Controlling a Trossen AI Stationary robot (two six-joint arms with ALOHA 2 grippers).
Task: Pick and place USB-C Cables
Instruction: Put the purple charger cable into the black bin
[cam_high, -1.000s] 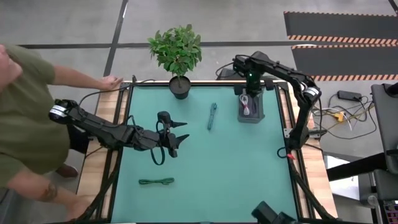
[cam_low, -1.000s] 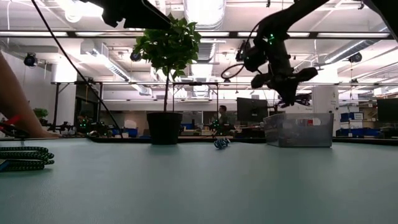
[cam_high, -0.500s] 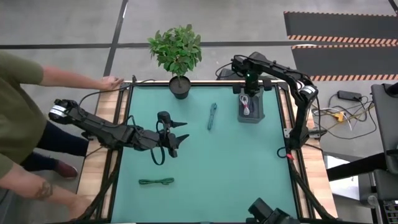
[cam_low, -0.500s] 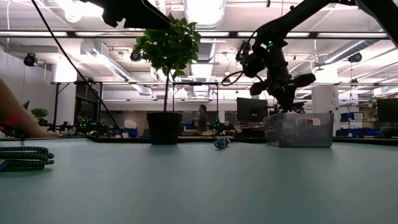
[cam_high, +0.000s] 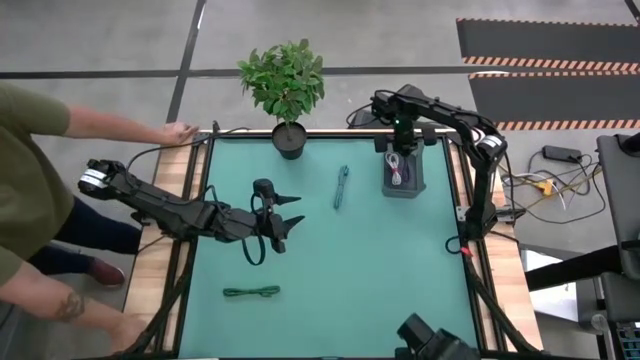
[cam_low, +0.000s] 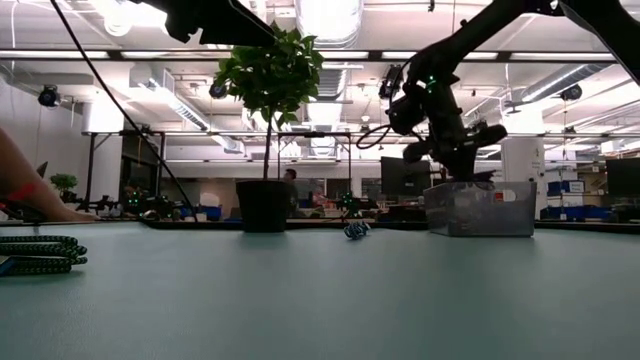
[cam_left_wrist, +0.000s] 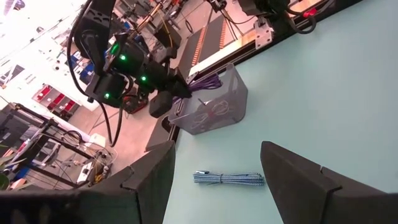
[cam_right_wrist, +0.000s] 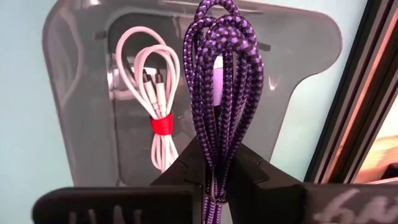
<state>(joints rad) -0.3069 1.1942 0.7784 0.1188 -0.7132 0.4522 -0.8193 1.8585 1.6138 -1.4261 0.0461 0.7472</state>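
Hanging over the clear bin (cam_high: 403, 176) at the far right of the green surface (cam_high: 380, 260), our right pincer (cam_right_wrist: 212, 163) is clamped on the purple cable (cam_right_wrist: 222, 81), its fingers pressed tight against the bundle's lower end while the loops stand up over the bin's open top. We see the white cable (cam_right_wrist: 154, 93), bound with a reddish-pink tie, already lying inside the bin, just beside the purple one. From table height the right pincer (cam_low: 455, 158) sits just above the bin's rim (cam_low: 478, 186).

We find the teal cable (cam_high: 341, 186) lying loose on the surface between the bin and the potted plant (cam_high: 285, 88), stretched out lengthwise; the left wrist view shows it (cam_left_wrist: 228, 178) as a striped bundle near the bin (cam_left_wrist: 211, 112). The green cable (cam_high: 251, 292) lies by itself toward the near left of the surface, well apart from the others.

Our left pincer (cam_high: 288, 224) hovers above the middle-left of the surface with its fingers (cam_left_wrist: 292, 171) spread wide and nothing between them.

At the left edge a person in an olive shirt (cam_high: 35, 190) leans in, one hand (cam_high: 180, 132) resting on the wooden frame by the far left corner.
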